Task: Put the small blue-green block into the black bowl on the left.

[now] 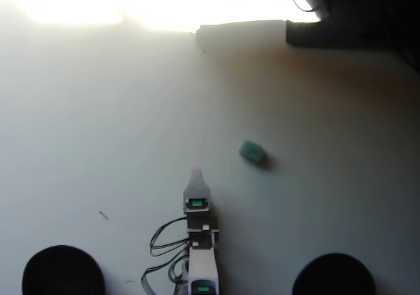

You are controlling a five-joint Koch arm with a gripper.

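The small blue-green block [252, 152] lies on the pale table, right of centre in the overhead view. My gripper [195, 175] points up the picture from the bottom middle, its tip below and to the left of the block and apart from it. Only one pale tip shows, so its state cannot be told, and nothing shows in its grasp. The black bowl [63, 271] sits at the bottom left corner, partly cut off by the frame edge.
A second black bowl [335, 275] sits at the bottom right, also cut off. Black cables [161, 246] loop beside the arm. Dark equipment [348, 19] lines the top right. Strong glare washes out the top left.
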